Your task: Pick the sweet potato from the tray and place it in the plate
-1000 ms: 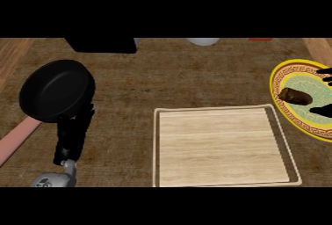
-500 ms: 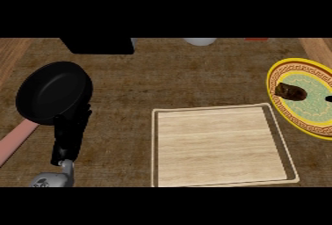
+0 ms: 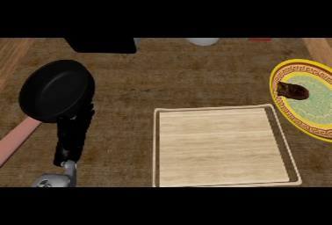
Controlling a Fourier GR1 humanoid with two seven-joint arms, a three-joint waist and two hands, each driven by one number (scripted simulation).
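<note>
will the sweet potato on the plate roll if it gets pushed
The sweet potato looks like a stubby, uneven lump, so it would likely wobble rather than roll far. It seems solid, probably stiff. It lies near the rim of the plate, so an outward push might carry it off.

The left robot hand [image 3: 71, 134] rests at the view's lower left, fingers straight, pointing up.

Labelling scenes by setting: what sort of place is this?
Probably a kitchen counter: a black frying pan, a wooden tray, and a plate holding a sweet potato.
</note>
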